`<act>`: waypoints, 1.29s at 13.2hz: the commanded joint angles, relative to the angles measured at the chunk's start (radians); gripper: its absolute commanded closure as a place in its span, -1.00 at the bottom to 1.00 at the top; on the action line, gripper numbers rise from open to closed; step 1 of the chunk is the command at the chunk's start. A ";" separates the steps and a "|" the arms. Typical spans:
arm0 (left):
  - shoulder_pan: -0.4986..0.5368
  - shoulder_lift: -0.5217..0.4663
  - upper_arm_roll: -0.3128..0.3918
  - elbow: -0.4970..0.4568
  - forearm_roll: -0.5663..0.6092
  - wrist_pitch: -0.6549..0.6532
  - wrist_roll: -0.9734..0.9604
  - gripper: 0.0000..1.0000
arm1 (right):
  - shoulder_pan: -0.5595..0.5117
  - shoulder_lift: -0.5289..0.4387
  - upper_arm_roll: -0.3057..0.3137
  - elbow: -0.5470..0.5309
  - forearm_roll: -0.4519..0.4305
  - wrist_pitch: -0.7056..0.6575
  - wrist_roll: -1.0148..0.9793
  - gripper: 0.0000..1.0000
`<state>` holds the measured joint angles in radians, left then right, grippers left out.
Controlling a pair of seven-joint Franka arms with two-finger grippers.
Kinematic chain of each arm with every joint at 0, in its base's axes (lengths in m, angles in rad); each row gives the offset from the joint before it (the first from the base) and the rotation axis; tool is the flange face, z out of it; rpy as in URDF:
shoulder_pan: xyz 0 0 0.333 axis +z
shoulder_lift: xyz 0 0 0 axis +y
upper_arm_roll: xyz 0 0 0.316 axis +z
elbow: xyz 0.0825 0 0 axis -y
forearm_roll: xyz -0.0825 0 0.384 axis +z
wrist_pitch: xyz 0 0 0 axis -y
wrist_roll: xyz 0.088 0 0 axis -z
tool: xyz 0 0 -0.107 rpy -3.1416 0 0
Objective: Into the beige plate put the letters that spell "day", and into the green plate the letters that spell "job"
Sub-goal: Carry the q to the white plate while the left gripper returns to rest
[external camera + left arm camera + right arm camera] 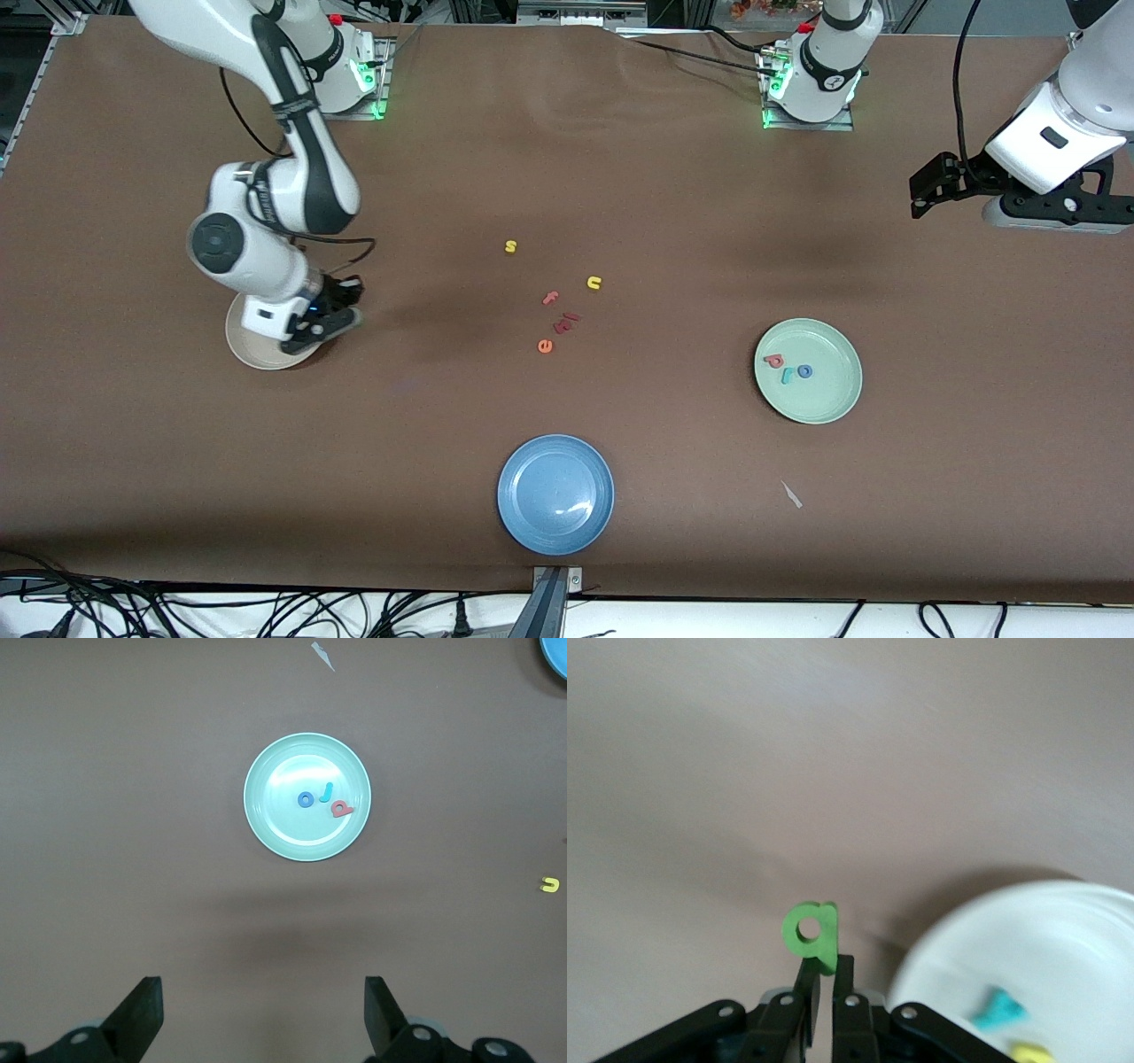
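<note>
The "job" half looks finished. The green plate [808, 370] sits toward the left arm's end of the bench [620, 177], and in it lie the pink b [774, 361], the teal j [786, 376] and the blue o [804, 371], close together near the plate's middle. The j sits at about half past eight from the o, the b at about ten o'clock.

The "day" half is nearly there. The beige plate [244, 350] sits toward the right arm's end, mostly hidden under that arm in the front view. The right wrist view shows the teal y [999, 1010] and a yellow letter [1029, 1051] (presumably the a) already lying in it. The right claw [330, 321] is clamped on the green d [811, 935], holding it by its stem with the ring end sticking out past the fingertips. The claw hangs over the plate's rim at about three o'clock, and in the wrist view the d shows over bare bench just beside the plate, not yet over its bowl.

The left claw [261, 1014] waits high over the bench with its jaws apart and nothing between them.

What is left, by my reading, is carrying the d in over the beige plate and letting go. The blue plate [555, 494] holds nothing, and the s [510, 246], u [594, 283], f [550, 299], e [545, 346] and dark red pieces [567, 322] in mid-bench belong to neither word.
</note>
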<state>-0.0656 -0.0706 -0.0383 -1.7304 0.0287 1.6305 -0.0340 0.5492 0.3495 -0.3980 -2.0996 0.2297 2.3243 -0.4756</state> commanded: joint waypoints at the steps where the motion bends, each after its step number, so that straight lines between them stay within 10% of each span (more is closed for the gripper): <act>1: 0.003 -0.003 -0.002 0.014 -0.019 -0.020 0.020 -1.00 | 0.000 -0.023 -0.102 -0.046 0.008 0.000 -0.122 1.00; 4: 0.001 -0.003 -0.003 0.014 -0.021 -0.020 0.014 -1.00 | -0.020 0.022 -0.139 -0.027 0.005 0.001 -0.153 0.99; 5: 0.001 -0.003 -0.003 0.014 -0.021 -0.020 0.014 -1.00 | -0.046 0.035 -0.137 -0.008 0.003 0.001 -0.156 0.59; 6: 0.000 -0.005 -0.003 0.014 -0.021 -0.020 0.014 -1.00 | -0.054 0.046 -0.137 0.009 0.003 0.001 -0.162 -0.49; 7: 0.000 -0.005 -0.003 0.014 -0.021 -0.021 0.014 -1.00 | -0.052 0.048 -0.137 0.016 0.003 0.001 -0.163 -0.99; 17: -0.005 -0.003 -0.014 0.032 -0.019 -0.081 0.026 -1.00 | 0.109 0.043 -0.128 0.153 0.004 -0.210 0.223 -1.00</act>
<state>-0.0687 -0.0709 -0.0455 -1.7272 0.0287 1.5791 -0.0299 0.6205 0.3868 -0.5189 -1.9852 0.2297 2.1765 -0.3459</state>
